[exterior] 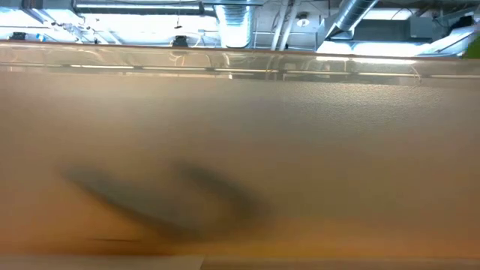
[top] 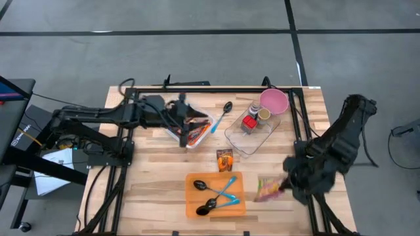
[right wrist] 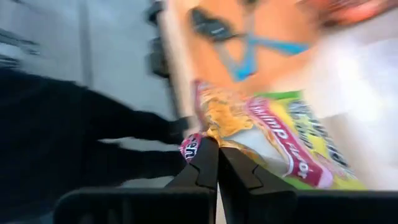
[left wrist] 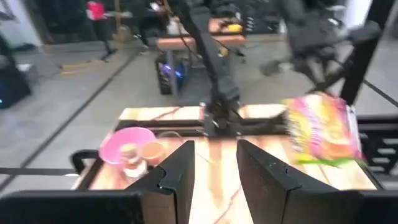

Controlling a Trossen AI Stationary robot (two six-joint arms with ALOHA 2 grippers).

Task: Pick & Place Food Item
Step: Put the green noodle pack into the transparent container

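The wooden counter [top: 157, 187] carries everything, with the left arm stretched across its far left part and the right arm bent over its near right corner. An orange tray [top: 226, 204] sits near the front edge holding black spoons with blue handles [top: 220, 194]. Toward the far right stands a clear container [top: 244, 141] with a pink bowl [top: 273, 101] at its far end. The right hand [right wrist: 217, 163] is closed tight on the edge of a pink and yellow noodle packet [top: 268, 189], which sits just right of the tray. The left hand [top: 186, 126] holds nothing between its partly closed fingers. A small orange packet [top: 224, 159] lies between tray and container.
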